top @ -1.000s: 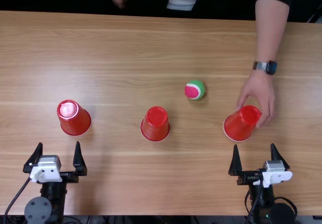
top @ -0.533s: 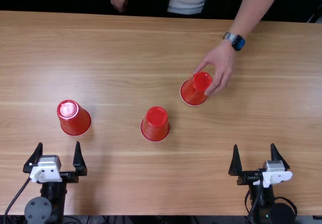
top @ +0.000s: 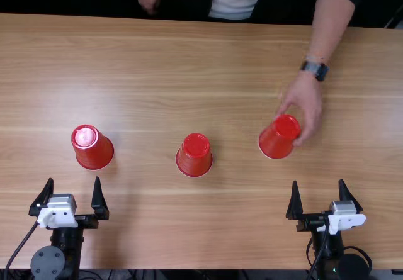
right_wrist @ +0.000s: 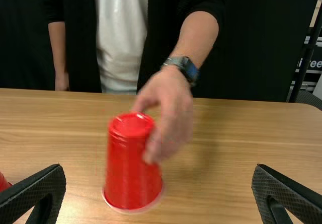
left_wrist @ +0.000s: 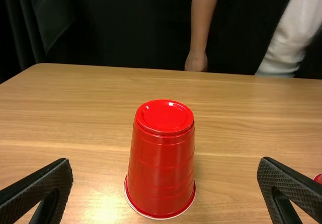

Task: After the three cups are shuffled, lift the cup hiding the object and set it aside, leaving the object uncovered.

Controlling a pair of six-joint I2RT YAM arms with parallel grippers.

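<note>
My left hand (top: 72,185) rests released, fingers spread wide, at the near edge of the tabletop (top: 189,60). The left cup (top: 92,146) stands upside down near it at 1 o'clock. My right hand (top: 318,185) is released too. At its 11 o'clock the right cup (top: 278,137), also upside down, is gripped by a person's hand (top: 302,107) reaching in from across. The middle cup (top: 194,155) stands inverted between them, apart from both.
</note>
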